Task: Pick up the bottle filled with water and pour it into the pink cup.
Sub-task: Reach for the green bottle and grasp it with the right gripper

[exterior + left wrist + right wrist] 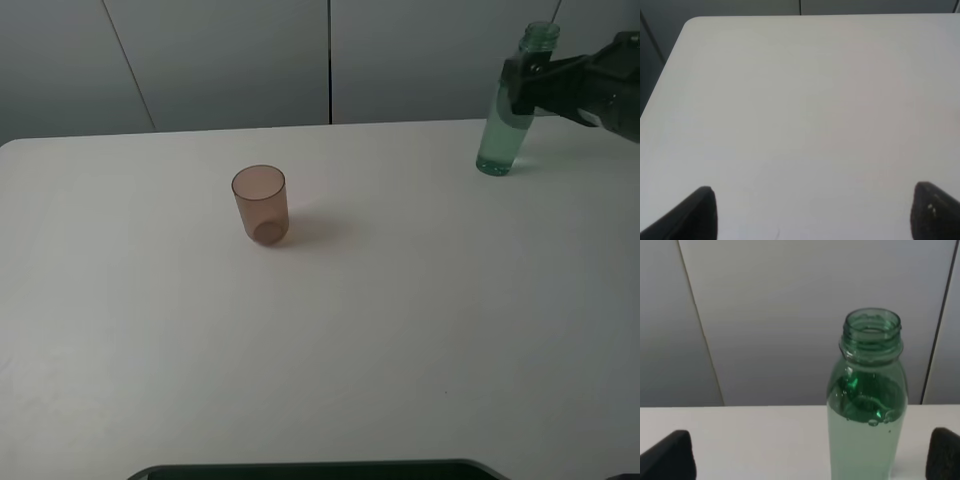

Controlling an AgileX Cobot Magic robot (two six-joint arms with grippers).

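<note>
Now, the high view: the cup [260,205] stands upright on the table [400,330], left of centre, mouth open. Over in the upper right, the bottle [503,130] stands upright near the table's far edge, capless, well apart from the cup. The right end effector [518,85] juts in from the right edge, level with the bottle's upper part; whether it touches, this view doesn't say.

Left wrist view: the left end effector [812,215] is spread wide, one dark finger in each lower corner, only bare table between them.

Right wrist view: the bottle sits right of centre, with clear liquid up to the shoulder and bubbles at the surface. The right end effector's fingers [670,455] sit in the lower corners, wide apart. The bottle stands between them, nearer the right-hand one, touching neither.
</note>
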